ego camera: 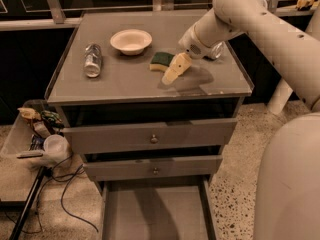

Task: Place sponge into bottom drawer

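Observation:
The sponge (161, 60), dark green on top with a pale yellow body, lies flat on the cabinet top right of the bowl. My gripper (171, 73) hangs from the arm that comes in from the upper right. It is just right of the sponge, low over the top and angled down to the left. It looks close to the sponge's right edge; I cannot tell if it touches. The bottom drawer (155, 211) is pulled out at the foot of the cabinet, and its grey floor is bare.
A white bowl (131, 40) and a metal can lying on its side (92, 60) sit on the cabinet top (125, 81). Two upper drawers with round knobs (154, 139) are closed. A bin of clutter (37, 134), a tripod leg and cables are on the floor at left.

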